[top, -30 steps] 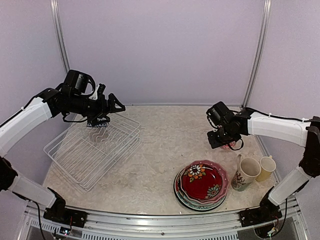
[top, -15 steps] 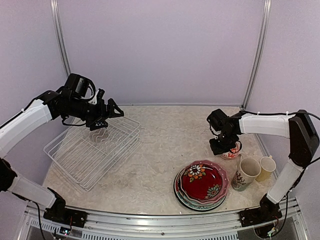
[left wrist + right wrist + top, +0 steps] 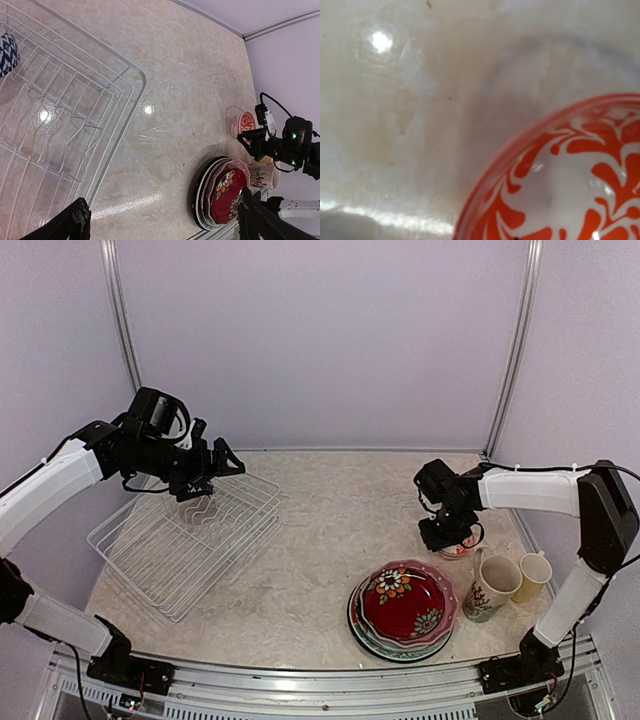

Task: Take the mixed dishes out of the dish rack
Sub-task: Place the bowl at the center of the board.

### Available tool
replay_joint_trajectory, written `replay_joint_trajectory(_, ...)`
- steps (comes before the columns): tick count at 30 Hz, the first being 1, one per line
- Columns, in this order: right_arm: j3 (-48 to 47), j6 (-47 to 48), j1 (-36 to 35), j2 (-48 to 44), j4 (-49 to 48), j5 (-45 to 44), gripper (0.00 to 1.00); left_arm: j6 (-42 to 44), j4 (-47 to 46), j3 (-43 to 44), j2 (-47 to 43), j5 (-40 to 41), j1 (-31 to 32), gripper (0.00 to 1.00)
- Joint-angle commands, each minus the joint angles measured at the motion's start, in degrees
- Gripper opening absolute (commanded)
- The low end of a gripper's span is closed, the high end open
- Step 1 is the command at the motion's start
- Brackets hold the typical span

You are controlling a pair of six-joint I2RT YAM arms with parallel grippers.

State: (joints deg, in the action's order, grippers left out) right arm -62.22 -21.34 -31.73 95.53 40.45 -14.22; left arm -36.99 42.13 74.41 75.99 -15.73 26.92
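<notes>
The white wire dish rack (image 3: 185, 535) lies at the left, and my left gripper (image 3: 205, 475) hovers open over its far end. In the left wrist view the rack (image 3: 75, 115) holds a blue patterned bowl (image 3: 7, 52) at its far corner, and both fingertips (image 3: 75, 222) are spread wide. My right gripper (image 3: 447, 530) is down at a small red-and-white patterned bowl (image 3: 458, 543) resting on the table. That bowl (image 3: 570, 180) shows at the lower right of the right wrist view, where no fingers show.
A stack of plates with a red floral one on top (image 3: 405, 605) sits at the front right. A cream floral mug (image 3: 493, 587) and a yellow mug (image 3: 535, 575) stand right of it, close to the red bowl.
My right gripper came down and forward with the red bowl to the table beside the mugs. The left gripper drew back a little to the left over the rack.
</notes>
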Motion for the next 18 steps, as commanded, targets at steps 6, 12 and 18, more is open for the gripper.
replay_joint_trajectory(6, 0.7, 2.7, 0.3, -8.2, -2.8, 2.0, 0.40, -2.4, 1.2, -1.2, -0.4, 3.0, -2.6, 0.98)
replay_joint_trajectory(12, 4.5, 5.0, 0.4, -15.5, -9.1, 4.8, 0.51, -11.7, 1.9, -2.5, -0.8, 4.6, -9.4, 0.98)
replay_joint_trajectory(18, 8.8, 6.6, 0.4, -22.8, -13.5, 5.2, 0.57, -23.6, -0.5, -4.3, 0.6, 2.2, -18.7, 0.98)
